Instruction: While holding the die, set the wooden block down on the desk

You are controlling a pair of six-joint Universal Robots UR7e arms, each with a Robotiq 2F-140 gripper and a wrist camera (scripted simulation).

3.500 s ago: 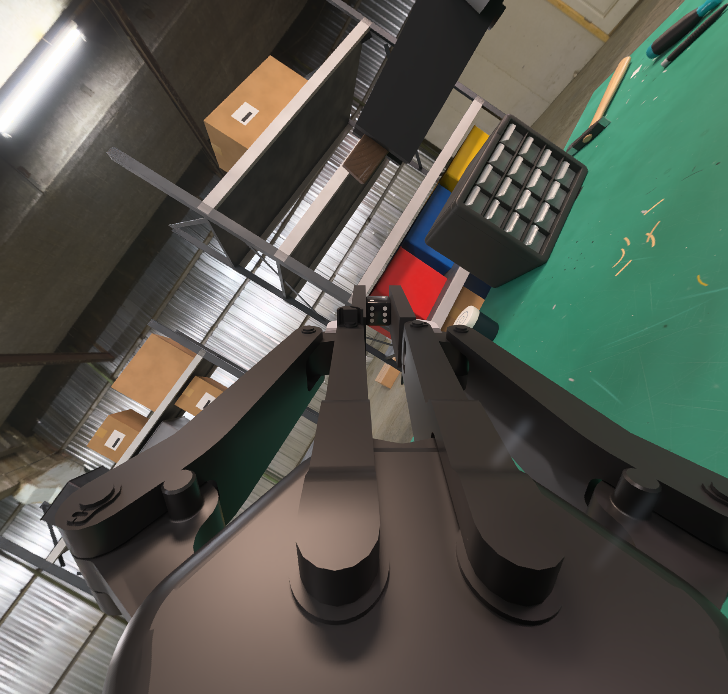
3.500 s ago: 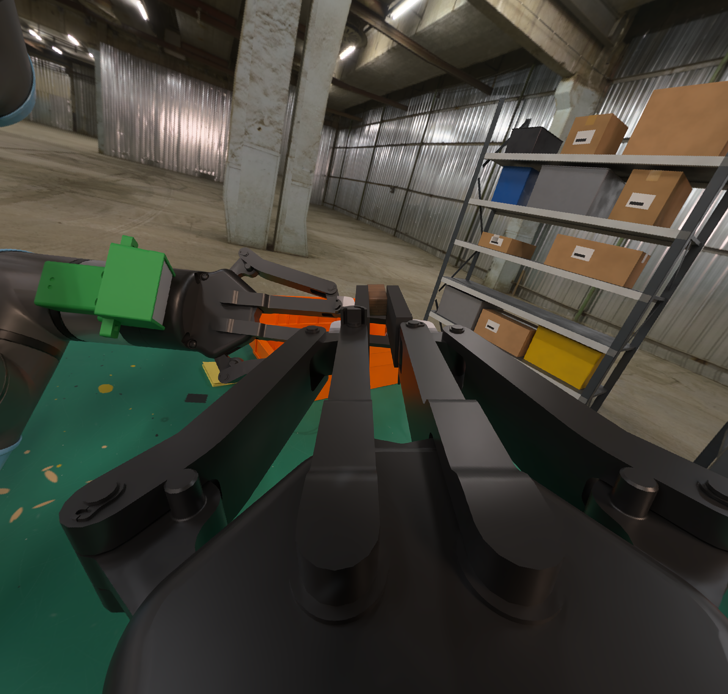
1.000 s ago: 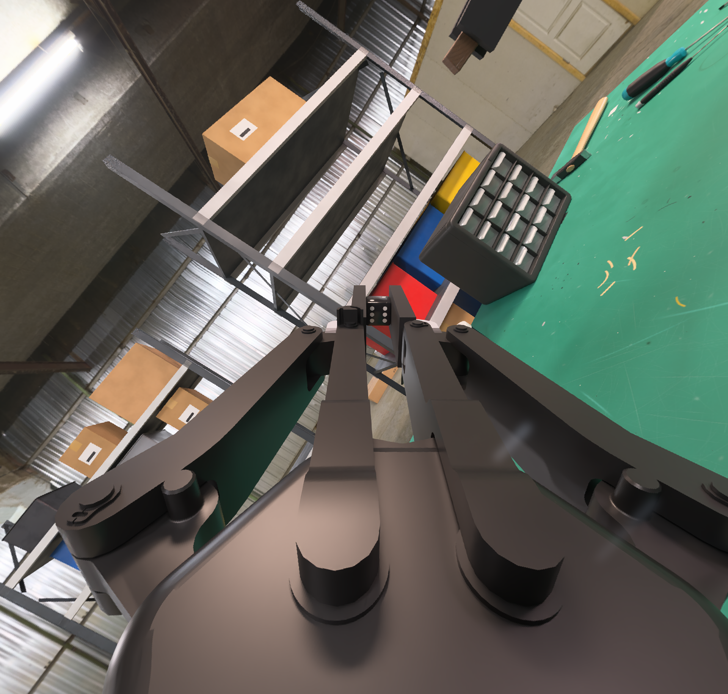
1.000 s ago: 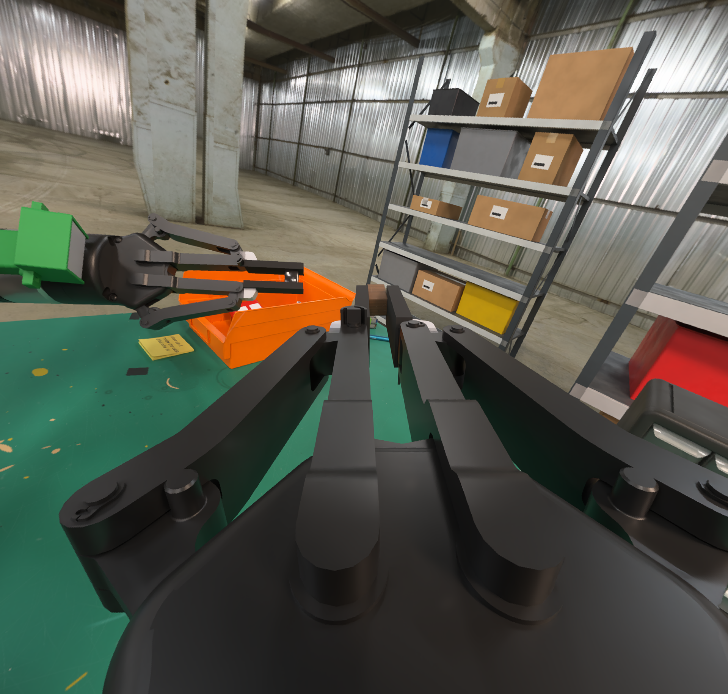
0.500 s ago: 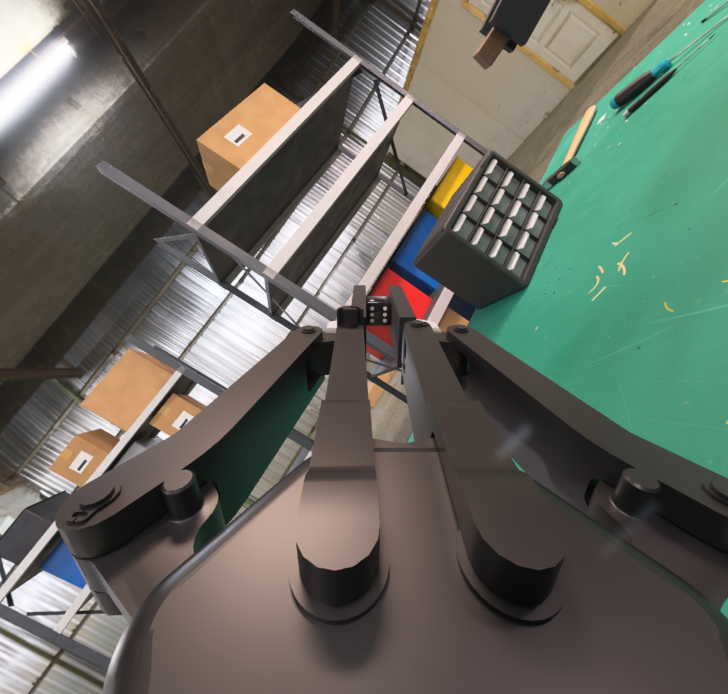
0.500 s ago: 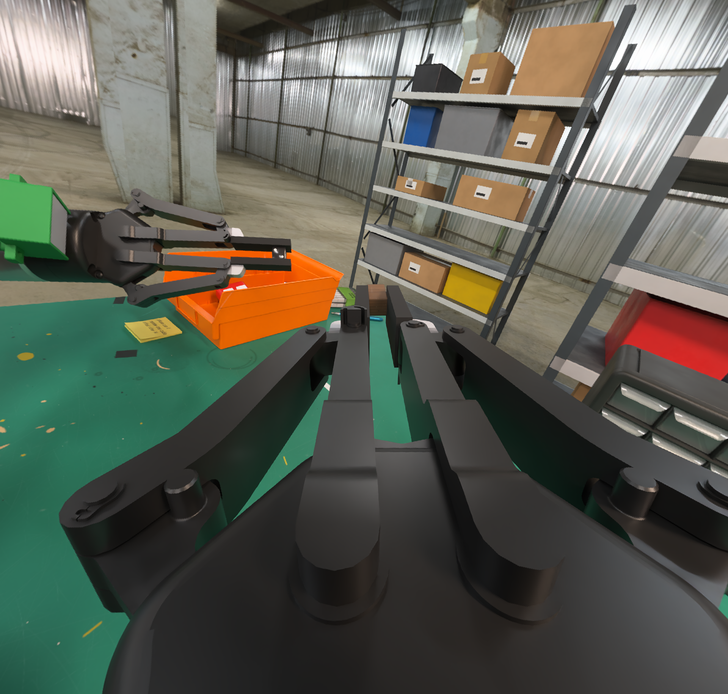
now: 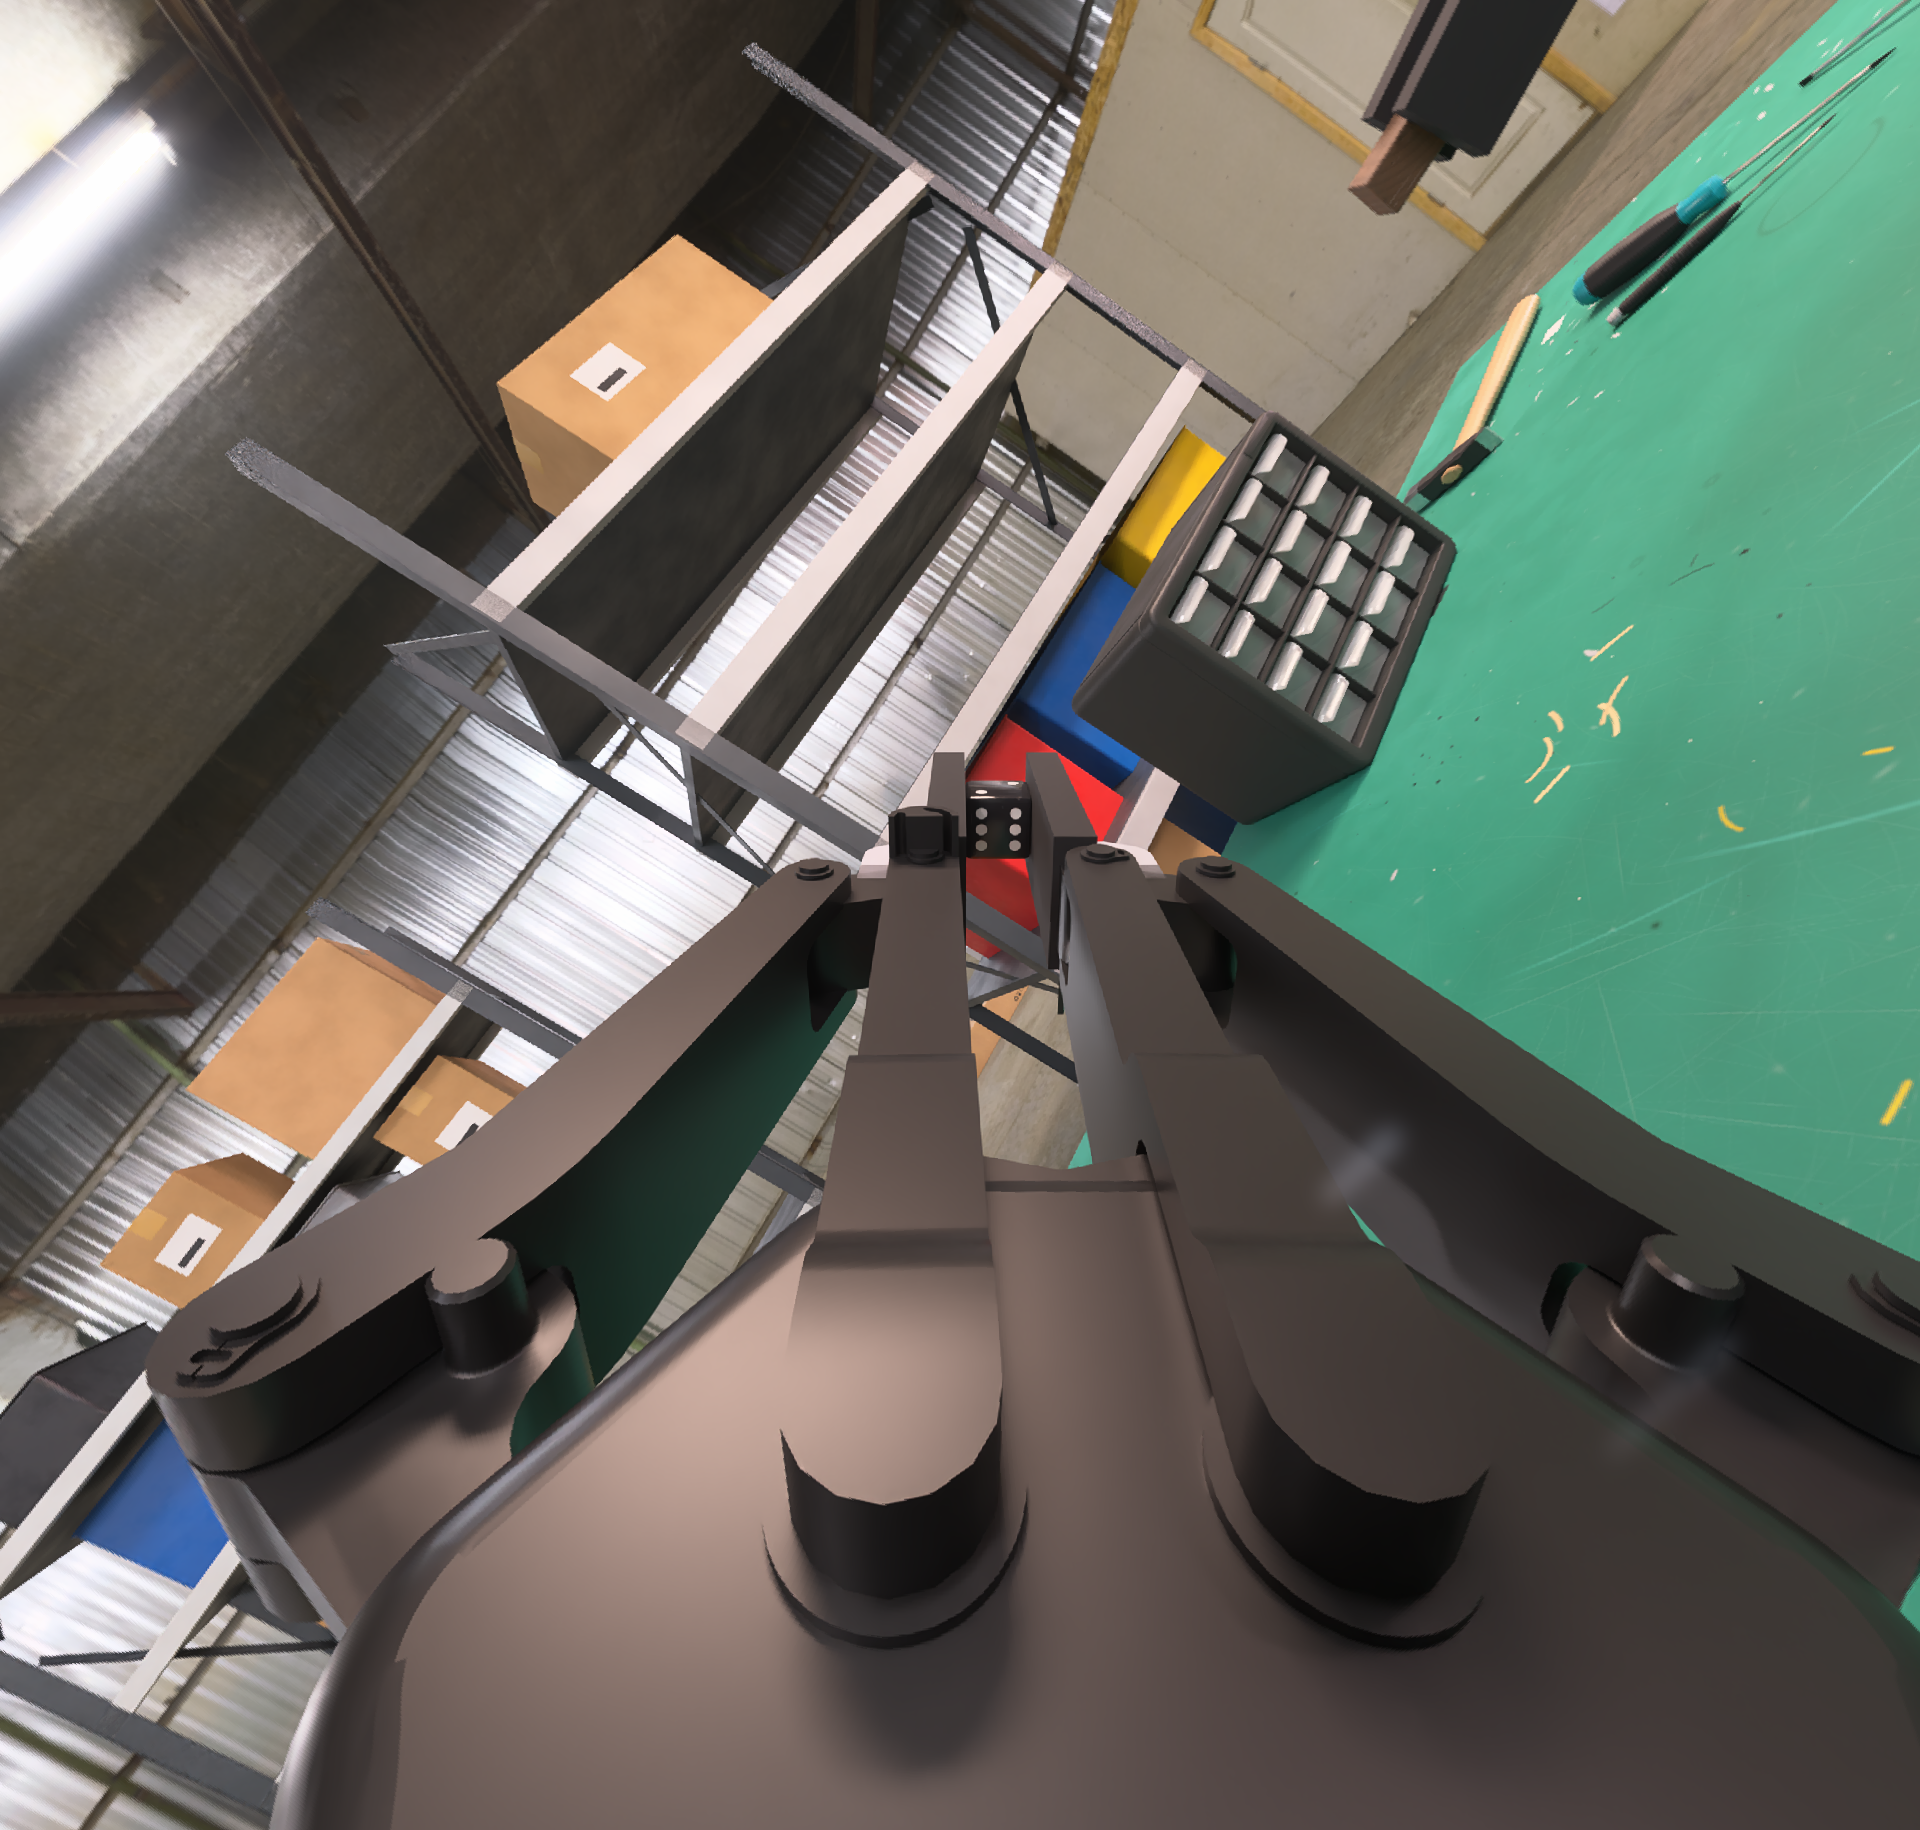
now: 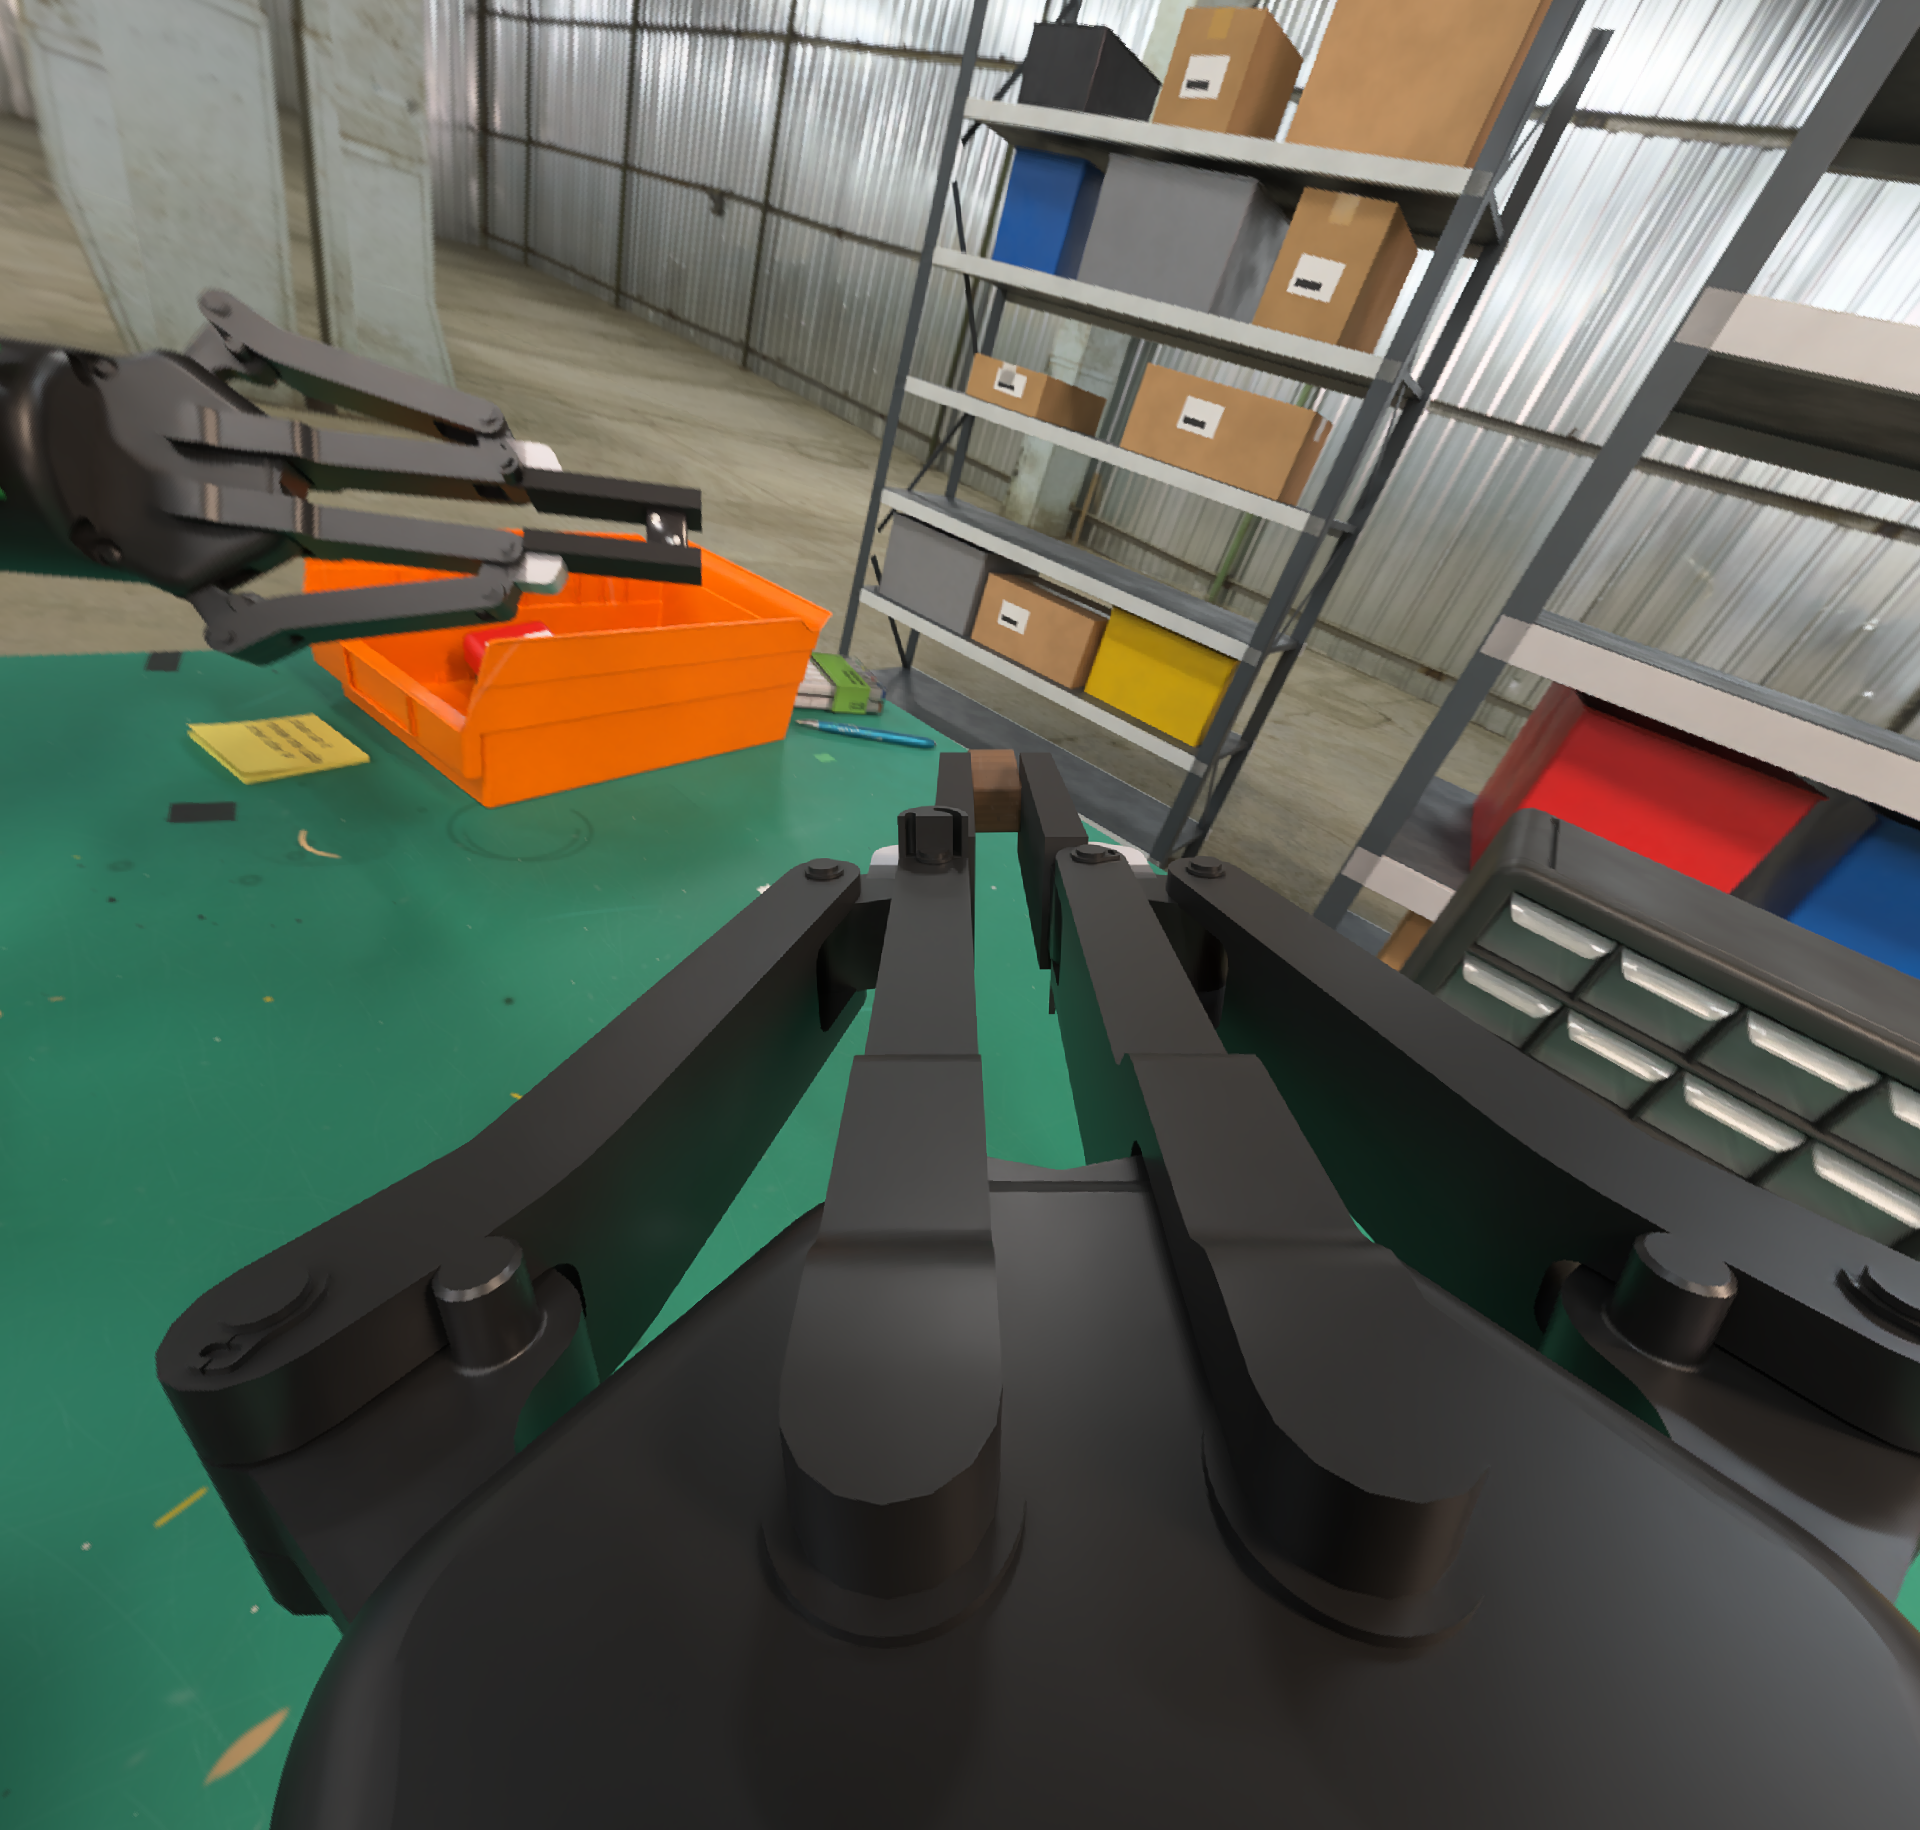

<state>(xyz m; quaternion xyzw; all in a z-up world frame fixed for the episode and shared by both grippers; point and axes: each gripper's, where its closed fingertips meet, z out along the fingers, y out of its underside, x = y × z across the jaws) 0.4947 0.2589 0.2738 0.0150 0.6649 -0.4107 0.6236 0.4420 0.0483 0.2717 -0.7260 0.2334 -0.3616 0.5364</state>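
Your green desk [image 8: 312, 1001] fills the lower left of the right wrist view, and more of it shows than half a second ago: that camera has tipped downward, so the orange bin [image 8: 582, 679] now sits higher and larger at about 10 o'clock. The grey shelving rack [image 8: 1195, 346] of cardboard boxes stands at 1 o'clock. The dark drawer cabinet [image 8: 1662, 1032] at 3 o'clock shows more of its drawer fronts than before.

Your right gripper [image 8: 994, 793] points forward and slightly down over the desk. Its fingers are pinched together on the wooden block [image 8: 993, 791], which is off the surface, held at the fingertips. In the left wrist view the same block [image 7: 1387, 170] hangs from the right gripper at 1 o'clock, farther right than before and well above the desk.

Your left gripper [image 7: 997, 819] is rolled sideways, so the desk [image 7: 1662, 845] rises along the right edge of its view. Its fingers are clamped on the die [image 7: 998, 820], a small black cube with white pips. From the right wrist view, the left gripper [image 8: 665, 533] reaches in level from 9 o'clock, above the orange bin, larger in the frame than half a second ago.

A yellow note [image 8: 275, 744] lies flat at 9 o'clock, just left of the bin. A teal pen [image 8: 868, 734] lies just right of the bin.
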